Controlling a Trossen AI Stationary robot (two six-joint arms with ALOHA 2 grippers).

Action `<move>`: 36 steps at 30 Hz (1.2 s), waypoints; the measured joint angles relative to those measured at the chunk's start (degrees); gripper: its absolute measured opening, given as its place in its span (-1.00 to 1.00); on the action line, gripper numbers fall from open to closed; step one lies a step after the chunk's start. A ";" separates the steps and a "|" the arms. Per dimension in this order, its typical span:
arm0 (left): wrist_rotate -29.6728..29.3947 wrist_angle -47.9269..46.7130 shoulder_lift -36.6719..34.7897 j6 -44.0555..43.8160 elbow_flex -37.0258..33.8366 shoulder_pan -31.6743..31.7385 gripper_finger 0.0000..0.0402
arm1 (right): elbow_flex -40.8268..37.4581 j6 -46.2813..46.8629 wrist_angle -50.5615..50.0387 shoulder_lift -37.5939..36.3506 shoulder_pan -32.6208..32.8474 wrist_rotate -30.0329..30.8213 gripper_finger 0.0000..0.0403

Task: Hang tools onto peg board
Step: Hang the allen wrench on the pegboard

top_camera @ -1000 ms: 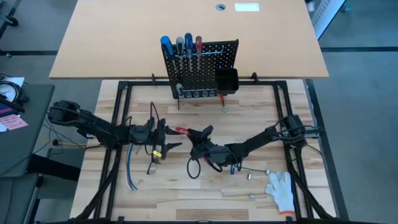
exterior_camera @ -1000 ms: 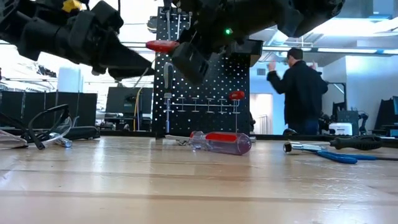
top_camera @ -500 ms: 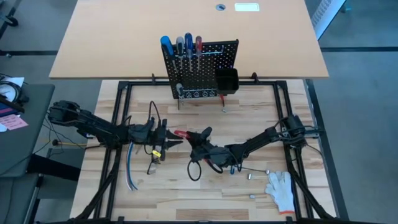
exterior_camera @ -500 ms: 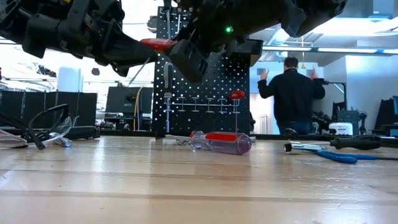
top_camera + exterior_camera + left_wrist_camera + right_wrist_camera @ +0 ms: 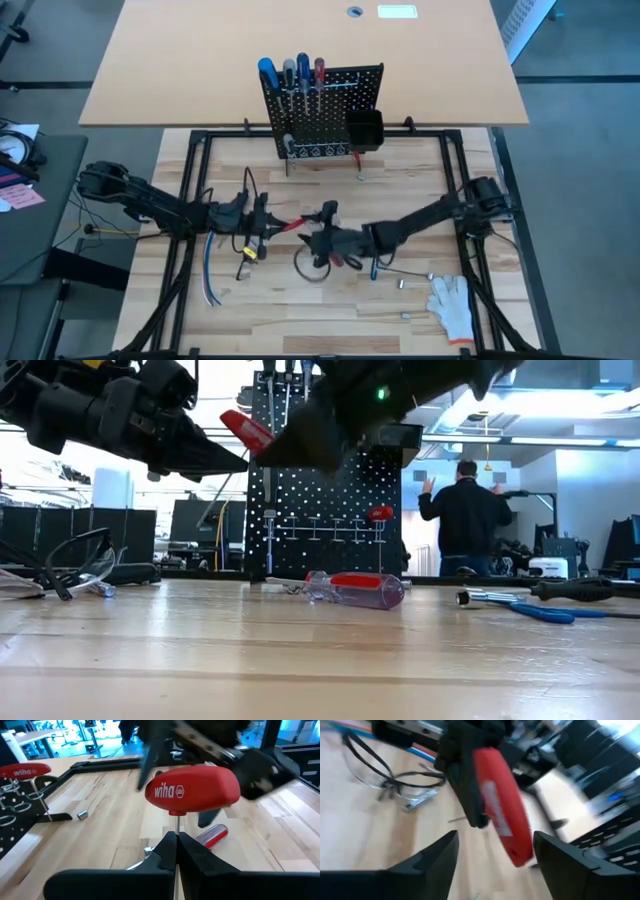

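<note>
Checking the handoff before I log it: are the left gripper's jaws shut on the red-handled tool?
Shut. In the left wrist view the left gripper pinches the thin shaft just below the red handle; the jaws meet with no gap.

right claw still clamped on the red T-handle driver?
No. In the right wrist view the right claw stands open, its fingers apart on either side of the red T-handle driver, whose shaft the shut left claw pinches.

Both arms are dark, matte black, built of jointed segments with black cables looped alongside. A small yellow tag sits just behind the left gripper (image 5: 268,225). A green indicator light glows on the housing behind the right gripper (image 5: 318,232), whose fingers (image 5: 437,857) are flat, black, angular wedges.
</note>
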 joint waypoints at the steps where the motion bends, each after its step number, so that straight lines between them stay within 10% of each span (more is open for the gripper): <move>1: 0.00 -0.13 0.00 0.22 0.00 -0.13 -1.00 | 0.00 2.70 -2.23 -1.12 -0.93 -2.71 0.34; 9: 2.71 -0.58 0.00 0.57 0.00 -0.40 -1.00 | 0.00 10.49 -3.75 -3.73 -5.15 -23.68 0.16; 19: 2.36 -0.59 -0.02 -0.42 0.06 -0.37 -0.97 | -0.07 11.64 -5.77 -4.54 -5.19 -25.11 -0.75; 29: -14.08 -23.89 -4.46 -5.09 -0.06 -0.19 -0.52 | 5.33 25.74 -40.63 -15.38 -4.69 7.10 -0.75; 36: -13.91 -27.93 -4.27 -12.11 0.01 -0.70 -0.43 | 13.55 25.45 -53.44 -15.23 -11.19 11.59 -0.75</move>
